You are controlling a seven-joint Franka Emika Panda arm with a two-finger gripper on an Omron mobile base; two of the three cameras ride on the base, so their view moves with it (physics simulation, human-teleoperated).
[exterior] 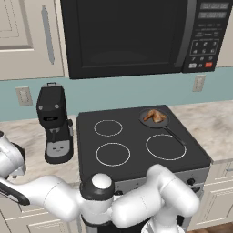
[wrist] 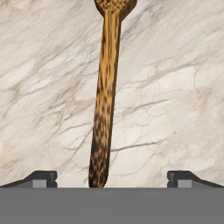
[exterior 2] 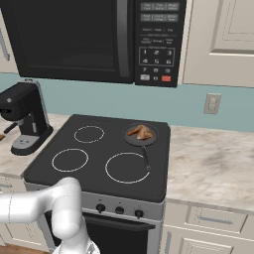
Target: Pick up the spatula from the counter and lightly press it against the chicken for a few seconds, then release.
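Observation:
The wooden spatula (wrist: 106, 100) lies flat on the marble counter (wrist: 175, 65) in the hand view, its speckled handle running up to the blade at the top edge. My gripper (wrist: 111, 179) hangs over the handle's near end, open, with one fingertip (wrist: 41, 178) far to the left of the handle and the other far to the right. The chicken (exterior: 154, 116) (exterior 2: 141, 132) rests in a small dark pan (exterior: 143, 121) (exterior 2: 128, 137) on the back right burner of the stove. My arm bends away to the left of the stove, low in the left base view.
A black coffee machine (exterior: 54, 123) (exterior 2: 25, 119) stands on the counter left of the black stovetop (exterior: 136, 150) (exterior 2: 99, 168). A microwave (exterior: 132, 36) (exterior 2: 89, 39) hangs above the stove. The pan's handle (exterior: 175, 135) (exterior 2: 147, 158) points toward the front.

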